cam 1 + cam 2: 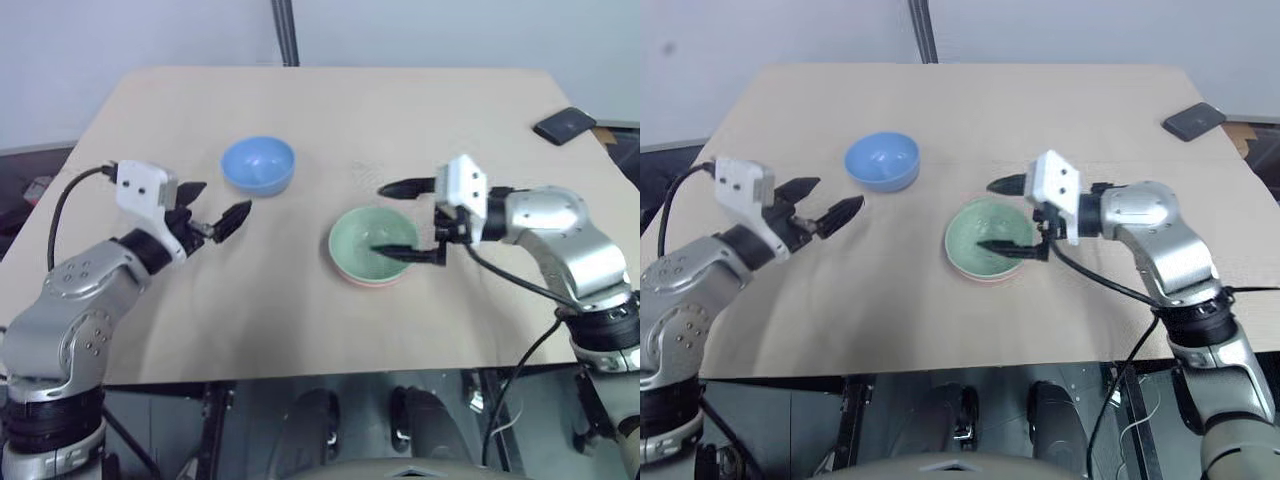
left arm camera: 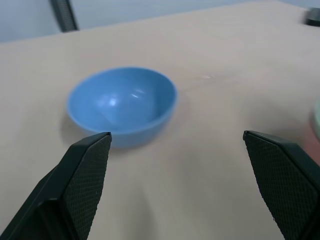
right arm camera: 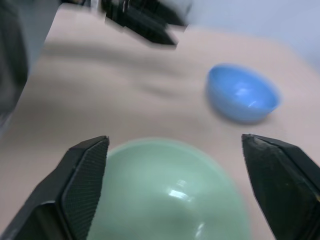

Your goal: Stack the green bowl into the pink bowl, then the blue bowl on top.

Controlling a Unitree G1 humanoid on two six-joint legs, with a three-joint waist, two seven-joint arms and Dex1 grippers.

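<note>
Overhead, green bowl [image 1: 372, 246] sits nested in pink bowl [image 1: 366, 279], whose rim peeks out beneath. Blue bowl [image 1: 258, 165] stands apart, left of green. Right gripper [image 1: 408, 220] spread wide over green, empty; left gripper [image 1: 213, 207] agape near blue, empty. Black slab [image 1: 565, 125] far right of green

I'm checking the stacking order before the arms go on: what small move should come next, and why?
Probably the left gripper should ease forward to the blue bowl and close on its rim. The green bowl already sits nested in the pink bowl, the right gripper is open above it, and the blue bowl stands alone on the table, just ahead of the left gripper's open fingers.
</note>
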